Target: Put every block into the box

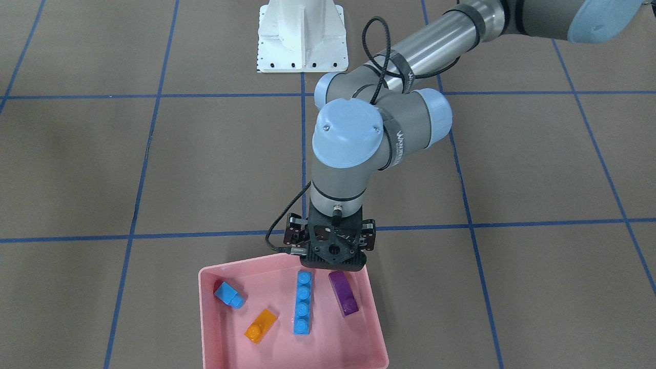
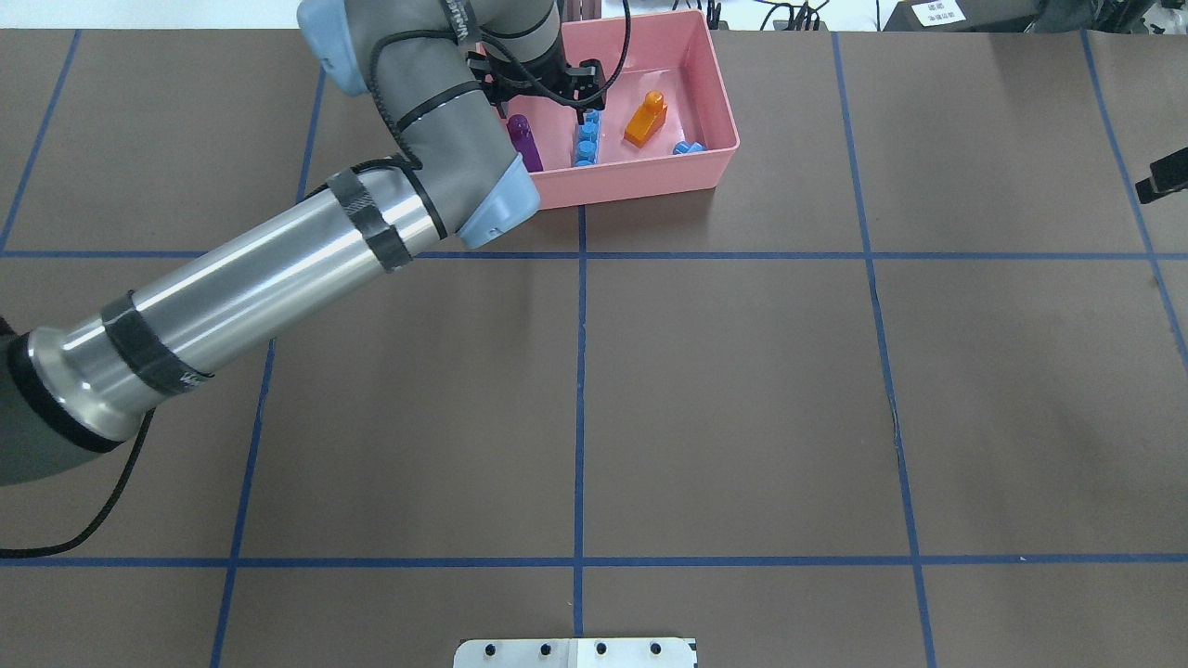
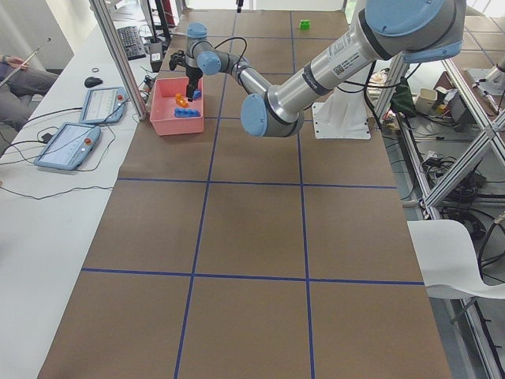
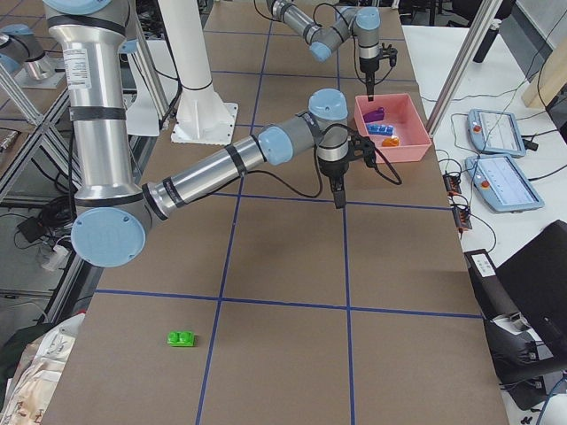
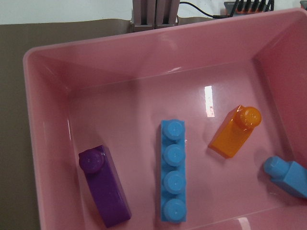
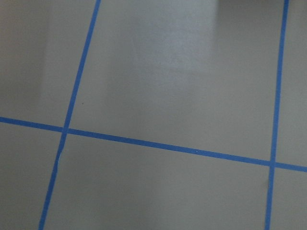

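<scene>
My left tool hangs empty, jaws apart, over the box rim, just by the purple block and long light-blue block. The green block lies well apart on the surface. My right tool: empty; whether its jaws are open or closed, cannot tell.

White capital letters are printed on a black strap wrapped round the wrist of the left arm. Only a beginning like "WAN" can be made out, and the rest is blurred. A white label with dark characters is seen beyond the table's far edge, but it cannot be read. A printed sticker is carried on the near arm in the right side view. Its lettering is too small to be deciphered.
</scene>
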